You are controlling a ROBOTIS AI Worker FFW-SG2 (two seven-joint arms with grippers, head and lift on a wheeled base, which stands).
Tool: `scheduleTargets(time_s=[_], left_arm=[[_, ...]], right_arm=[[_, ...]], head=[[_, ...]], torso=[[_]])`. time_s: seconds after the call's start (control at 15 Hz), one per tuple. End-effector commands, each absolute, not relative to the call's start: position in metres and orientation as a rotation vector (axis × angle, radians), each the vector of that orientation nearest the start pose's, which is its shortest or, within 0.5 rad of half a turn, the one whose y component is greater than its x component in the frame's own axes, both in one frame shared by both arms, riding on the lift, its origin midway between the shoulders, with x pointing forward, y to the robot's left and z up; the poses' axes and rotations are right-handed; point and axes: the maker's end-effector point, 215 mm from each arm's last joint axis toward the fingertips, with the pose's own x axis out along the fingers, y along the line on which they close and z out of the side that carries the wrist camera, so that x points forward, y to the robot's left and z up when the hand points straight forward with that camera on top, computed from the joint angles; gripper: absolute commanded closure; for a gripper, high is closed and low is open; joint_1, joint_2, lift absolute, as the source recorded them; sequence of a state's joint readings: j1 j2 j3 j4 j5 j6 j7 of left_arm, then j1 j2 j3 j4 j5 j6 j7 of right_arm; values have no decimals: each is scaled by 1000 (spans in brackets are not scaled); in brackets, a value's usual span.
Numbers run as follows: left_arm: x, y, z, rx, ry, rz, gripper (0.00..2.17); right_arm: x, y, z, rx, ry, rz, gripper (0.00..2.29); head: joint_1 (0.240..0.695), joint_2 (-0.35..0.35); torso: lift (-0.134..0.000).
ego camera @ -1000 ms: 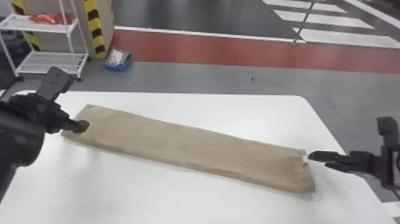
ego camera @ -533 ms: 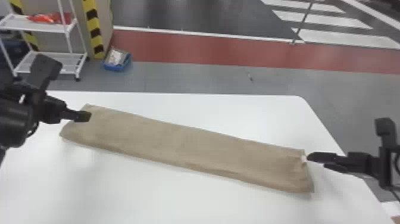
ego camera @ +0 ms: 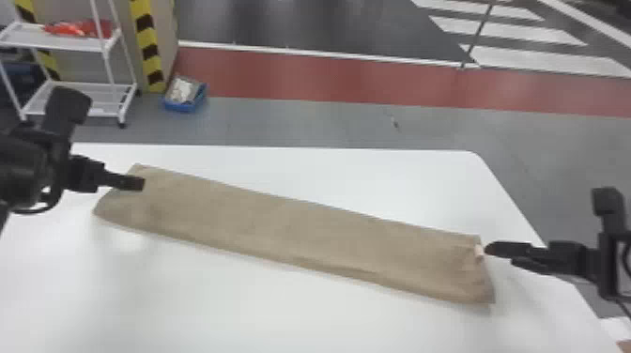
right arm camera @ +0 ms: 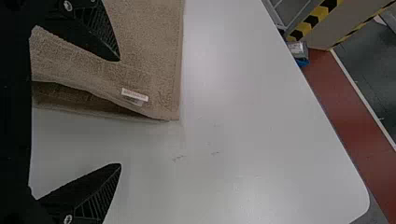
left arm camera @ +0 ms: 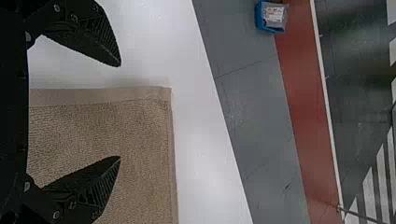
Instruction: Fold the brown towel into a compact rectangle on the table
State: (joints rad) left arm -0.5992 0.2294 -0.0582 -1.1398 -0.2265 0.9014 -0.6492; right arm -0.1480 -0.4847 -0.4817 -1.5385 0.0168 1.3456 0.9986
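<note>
The brown towel [ego camera: 291, 230] lies as a long, narrow folded strip on the white table [ego camera: 225, 300], slanting from back left to front right. My left gripper [ego camera: 136, 183] is over its left end; in the left wrist view that gripper [left arm camera: 120, 112] stands open, one finger over the cloth and the other over bare table. Beside the towel's right end is my right gripper [ego camera: 493, 249]. The right wrist view has this gripper [right arm camera: 120, 112] open, with the towel corner and its small white tag [right arm camera: 135, 94] near the fingers and nothing held between them.
The table's right edge [ego camera: 511, 202] runs beneath the right arm. Beyond the table, on the floor, are a white wire shelf [ego camera: 70, 42] with red items and a blue bin [ego camera: 185, 96], near a yellow-and-black striped post [ego camera: 149, 47].
My left gripper has shifted slightly right and back over the towel's left end, its arm changing pose. The right arm and the towel look nearly unchanged.
</note>
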Motion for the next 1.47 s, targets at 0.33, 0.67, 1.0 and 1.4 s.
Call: scheduleTargets(time_s=[0.33,0.67,1.0,1.4], left_arm=[[647,293,-441,38,893,-337,205],[643,300,-451,33,919,-329,205],[639,292,-450,17,925,-368,458],[634,287,-454,0,934,-386,1737]], right_arm=[[443,-483,-433,473,933,188,73],[443,-483,-433,471,933,188,73],[443,-485,-432,470,932,187,73],[441,-487,-432,471,931,183,73]], head=[[695,-191],[695,-185],[695,-189],[695,-200]], torso=[[-124],[-124],[-124],[-124]])
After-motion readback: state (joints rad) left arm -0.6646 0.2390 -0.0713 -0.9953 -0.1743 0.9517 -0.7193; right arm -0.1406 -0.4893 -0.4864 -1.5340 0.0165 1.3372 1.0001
